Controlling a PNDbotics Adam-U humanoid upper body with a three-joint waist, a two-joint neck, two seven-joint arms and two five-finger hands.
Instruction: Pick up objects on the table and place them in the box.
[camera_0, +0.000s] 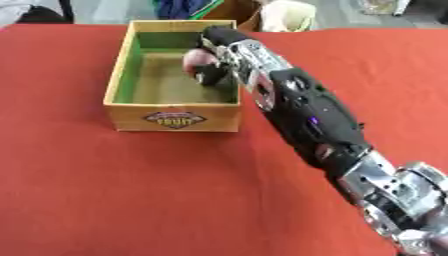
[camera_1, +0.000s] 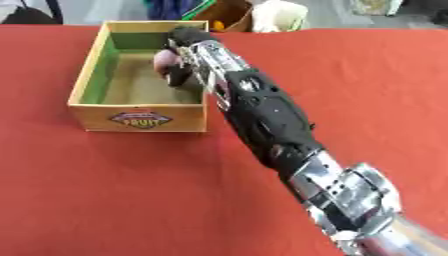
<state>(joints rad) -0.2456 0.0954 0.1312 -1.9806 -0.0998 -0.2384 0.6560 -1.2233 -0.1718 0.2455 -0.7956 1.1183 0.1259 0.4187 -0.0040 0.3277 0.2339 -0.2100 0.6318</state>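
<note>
A worktop covered in plain red cloth (camera_0: 131, 190) fills most of the view. Beyond its far edge lies grey floor, with a brown cardboard box (camera_1: 229, 14) near the middle, a cream-coloured bag (camera_0: 289, 16) just to its right, and blue fabric (camera_0: 182, 7) to its left.

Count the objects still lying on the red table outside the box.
0. No loose object shows on the red table. The only one in view, a pinkish object, is held by the right hand inside the wooden box; the arm may hide others.
</note>
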